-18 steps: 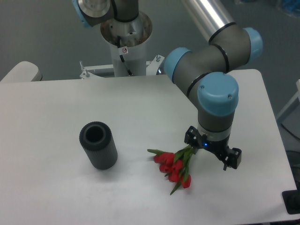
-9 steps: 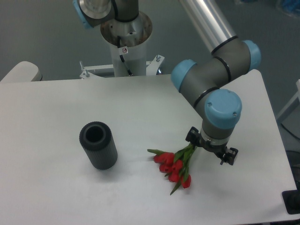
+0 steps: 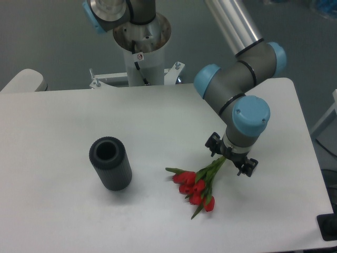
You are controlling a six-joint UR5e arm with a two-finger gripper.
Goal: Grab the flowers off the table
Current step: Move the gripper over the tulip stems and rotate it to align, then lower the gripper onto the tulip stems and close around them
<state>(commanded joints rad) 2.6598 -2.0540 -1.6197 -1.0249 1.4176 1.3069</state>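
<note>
The flowers (image 3: 196, 187), red tulip blooms with green leaves and stems, lie on the white table (image 3: 63, 221) right of its middle. The stems run up and to the right, under the gripper (image 3: 229, 158). The gripper points down over the stem ends, and the blue-capped wrist does not hide its fingers. The black fingers show on either side. The jaws are open, not closed on the stems. The blooms rest on the tabletop.
A dark grey ribbed cylinder (image 3: 110, 163) stands on the table left of the flowers. The arm's white base column (image 3: 142, 50) stands behind the far table edge. The table's right edge is close to the wrist.
The wrist has shifted slightly left and back and has turned about its axis, so it now sits over the stem ends. The flowers and the cylinder have not moved.
</note>
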